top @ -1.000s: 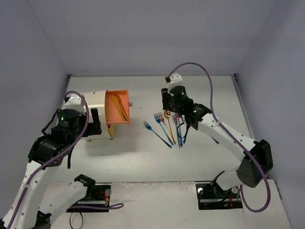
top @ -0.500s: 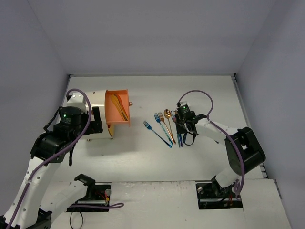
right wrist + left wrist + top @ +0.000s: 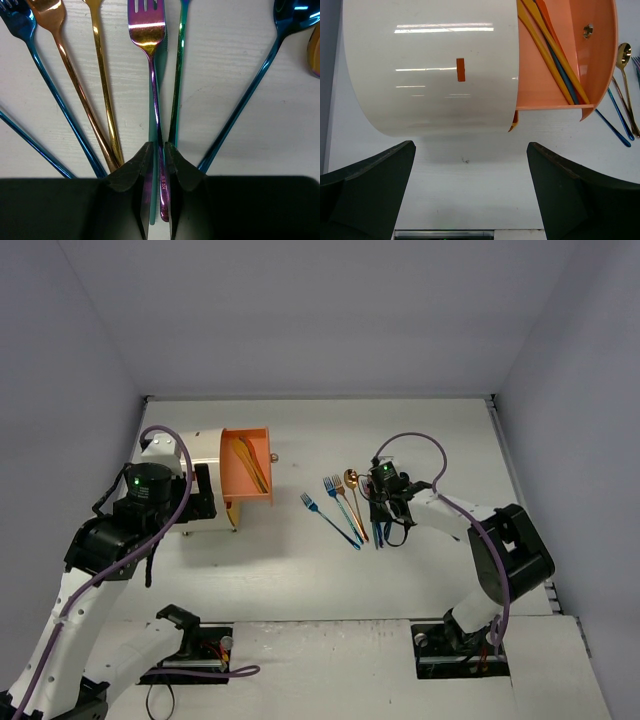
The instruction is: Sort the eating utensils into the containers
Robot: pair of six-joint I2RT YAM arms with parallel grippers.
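Note:
The cream drum cabinet (image 3: 185, 465) lies on the left with one orange drawer (image 3: 262, 492) slid out, holding several orange and blue utensils (image 3: 555, 60). Several loose forks and spoons (image 3: 345, 505) fan out on the table mid-right. My right gripper (image 3: 381, 510) is down on that fan. In the right wrist view it (image 3: 159, 150) is shut on the handle of the iridescent purple fork (image 3: 150, 60), with a teal handle beside it between the fingers. My left gripper (image 3: 471, 147) is open and empty, just in front of the cabinet (image 3: 430, 65).
Around the purple fork lie a green utensil (image 3: 177, 75), a gold one (image 3: 102, 75), a copper fork (image 3: 65, 55), a blue fork (image 3: 40, 65) and a blue spoon (image 3: 255, 80). The drawer's brass knob (image 3: 588, 31) faces the fan. Grey walls close in the table.
My right gripper came toward the near side and dropped onto the fan of utensils, then closed on the purple fork's handle. The left arm barely moved.

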